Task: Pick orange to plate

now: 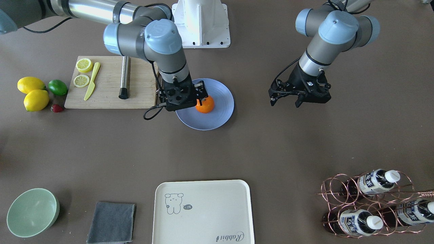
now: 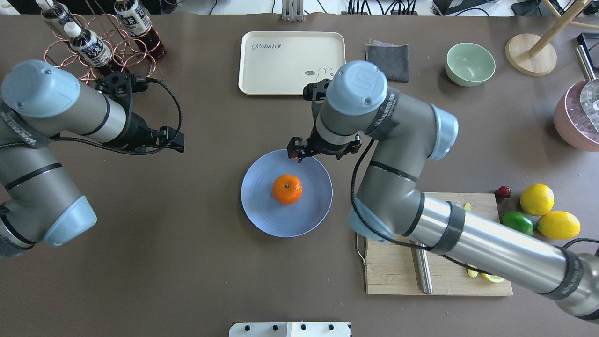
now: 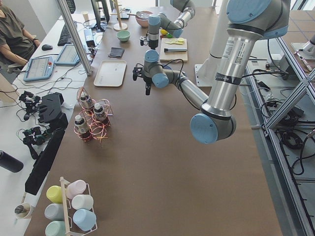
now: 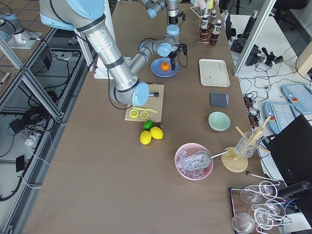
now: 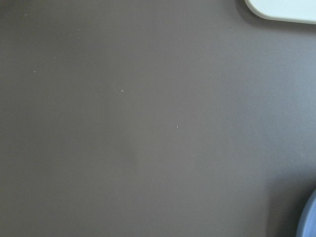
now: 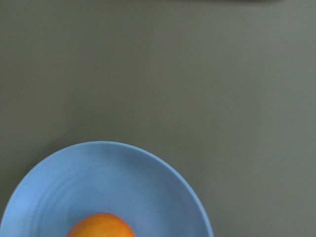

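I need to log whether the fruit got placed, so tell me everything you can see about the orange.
The orange is a small, round, bright-orange fruit with a tiny green stem spot facing up. It looks whole and sits near the middle of the blue plate, touching only that. In the overhead view the right gripper is apart from it, over the plate's far rim.

The orange (image 2: 287,188) was bright orange on a periwinkle-blue plate (image 2: 262,213) with faint concentric rings. The tray (image 2: 281,65) was cream with a small line-drawn animal. The bowl (image 2: 470,64) was pale green, the cloth (image 2: 387,61) dark grey, the lemons (image 2: 536,199) yellow, the lime (image 2: 517,223) green. A small berry (image 2: 503,191) looked red.
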Controlling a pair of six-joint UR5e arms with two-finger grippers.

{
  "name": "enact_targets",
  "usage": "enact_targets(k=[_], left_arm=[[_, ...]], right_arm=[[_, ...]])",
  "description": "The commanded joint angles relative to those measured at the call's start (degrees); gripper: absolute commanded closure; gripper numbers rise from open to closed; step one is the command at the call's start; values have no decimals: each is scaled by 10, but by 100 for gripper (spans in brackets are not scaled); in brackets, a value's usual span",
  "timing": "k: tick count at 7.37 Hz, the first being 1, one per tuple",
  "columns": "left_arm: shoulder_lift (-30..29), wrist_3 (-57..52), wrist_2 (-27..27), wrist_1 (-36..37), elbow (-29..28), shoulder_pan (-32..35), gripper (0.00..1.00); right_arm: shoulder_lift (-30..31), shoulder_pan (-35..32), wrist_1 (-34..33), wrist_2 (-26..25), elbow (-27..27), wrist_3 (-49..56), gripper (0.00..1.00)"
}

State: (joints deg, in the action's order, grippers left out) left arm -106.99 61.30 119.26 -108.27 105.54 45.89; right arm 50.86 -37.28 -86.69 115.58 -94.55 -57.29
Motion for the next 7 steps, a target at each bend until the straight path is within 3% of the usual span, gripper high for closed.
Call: enact_targets(k=[1,2,4,6,7], left_arm=[[49,-132,113,3,0,101,3],[102,-231,147,3,1,164,3],[196,-456,191,23,-13,294,3],[204,-634,187,143,-23,391,3],[209,-657,179,175,-27,422,3]], right_arm=[[104,-157,-76,116,-77,206,0],[161,-239,-85,160,-79,331,0],[261,-364,-107,180,-53,572,0],[303,-472,-136,179,9,762,0],[305,-514,-135,178,56,822,0]])
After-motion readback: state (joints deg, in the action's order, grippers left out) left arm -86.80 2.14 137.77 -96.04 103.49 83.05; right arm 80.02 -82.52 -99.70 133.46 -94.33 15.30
